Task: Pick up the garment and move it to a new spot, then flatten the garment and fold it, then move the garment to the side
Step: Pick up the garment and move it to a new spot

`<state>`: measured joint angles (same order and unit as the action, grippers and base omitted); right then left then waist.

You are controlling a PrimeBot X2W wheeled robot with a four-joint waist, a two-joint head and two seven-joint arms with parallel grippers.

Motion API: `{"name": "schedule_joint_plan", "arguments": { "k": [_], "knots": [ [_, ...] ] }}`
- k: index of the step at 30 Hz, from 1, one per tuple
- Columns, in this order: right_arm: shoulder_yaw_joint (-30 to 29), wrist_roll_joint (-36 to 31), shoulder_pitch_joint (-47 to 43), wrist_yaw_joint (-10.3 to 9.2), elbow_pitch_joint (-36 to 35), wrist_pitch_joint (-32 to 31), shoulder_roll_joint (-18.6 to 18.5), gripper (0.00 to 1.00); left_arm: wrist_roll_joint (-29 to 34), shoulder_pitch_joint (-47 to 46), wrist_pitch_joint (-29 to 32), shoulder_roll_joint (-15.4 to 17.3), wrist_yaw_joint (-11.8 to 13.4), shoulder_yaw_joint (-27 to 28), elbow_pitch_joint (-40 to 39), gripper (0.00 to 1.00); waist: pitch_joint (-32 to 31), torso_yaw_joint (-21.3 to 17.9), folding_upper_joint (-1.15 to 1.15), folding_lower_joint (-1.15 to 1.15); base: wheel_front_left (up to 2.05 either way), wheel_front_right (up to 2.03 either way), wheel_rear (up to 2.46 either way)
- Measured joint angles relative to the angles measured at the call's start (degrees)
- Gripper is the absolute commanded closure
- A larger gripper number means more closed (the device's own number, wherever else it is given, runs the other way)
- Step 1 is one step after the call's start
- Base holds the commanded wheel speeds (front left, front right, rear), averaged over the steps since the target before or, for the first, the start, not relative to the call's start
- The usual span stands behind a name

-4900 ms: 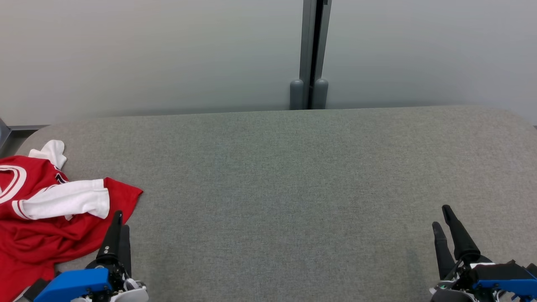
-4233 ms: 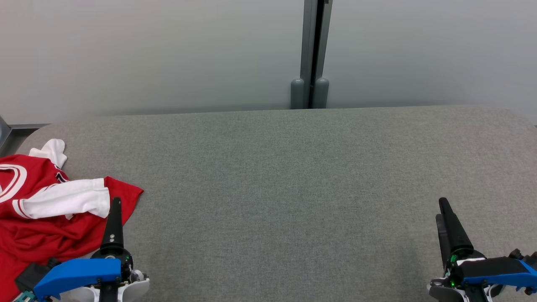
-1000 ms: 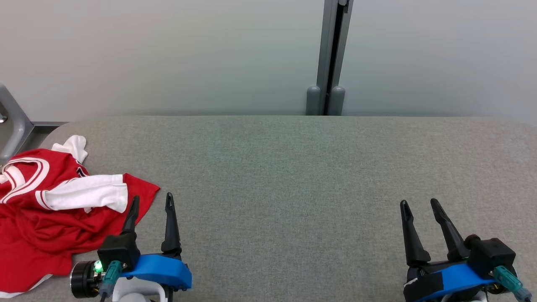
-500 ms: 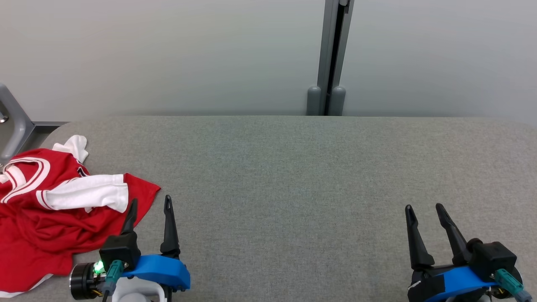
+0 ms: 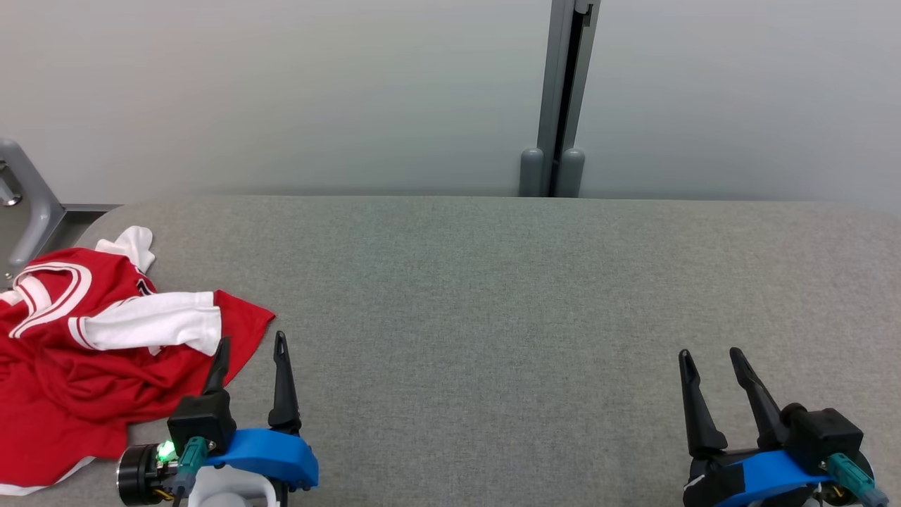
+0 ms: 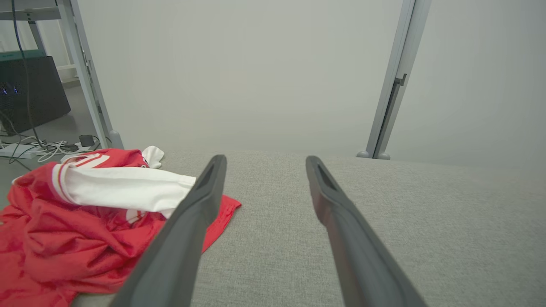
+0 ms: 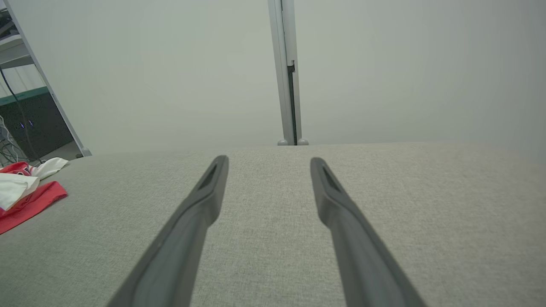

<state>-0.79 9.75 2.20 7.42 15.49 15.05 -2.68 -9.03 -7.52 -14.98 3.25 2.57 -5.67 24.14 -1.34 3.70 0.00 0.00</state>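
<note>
The garment is a crumpled red jersey with white sleeves and white-striped collar, lying at the left end of the grey table. It also appears in the left wrist view, garment, and at the left edge of the right wrist view, garment. My left gripper stands open at the lower left, its left finger over the jersey's red right-hand edge, nothing between the fingers. My right gripper shows the same gap. My right gripper is open at the lower right over bare table, far from the jersey; my right gripper holds nothing.
A grey metal post rises behind the table's far edge against a pale wall. A metal frame leg stands off the table's left end. On the floor at left are cables and a dark box. The table's corners are rounded.
The head view has shifted slightly, so the whole scene sits a little to the right and lower. Both grippers stay open in about the same places; the garment lies unmoved.
</note>
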Motion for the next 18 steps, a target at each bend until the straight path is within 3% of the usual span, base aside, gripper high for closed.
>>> {"name": "schedule_joint_plan", "arguments": {
  "k": [10,18],
  "knots": [
    [0.47,-0.03,0.24,0.00,-0.02,0.01,-0.02,0.00,-0.57,-0.31,-0.01,0.87,0.54,0.55,-0.08,0.00,-0.02,2.06,0.00,0.00,0.00,0.00,0.00],
    [1.05,-0.10,0.30,0.00,0.11,0.09,-0.02,0.00,-0.83,-0.36,-0.01,1.74,1.34,0.83,-0.48,0.00,-0.23,6.13,0.00,0.00,0.00,0.00,0.00]
  ]
}}
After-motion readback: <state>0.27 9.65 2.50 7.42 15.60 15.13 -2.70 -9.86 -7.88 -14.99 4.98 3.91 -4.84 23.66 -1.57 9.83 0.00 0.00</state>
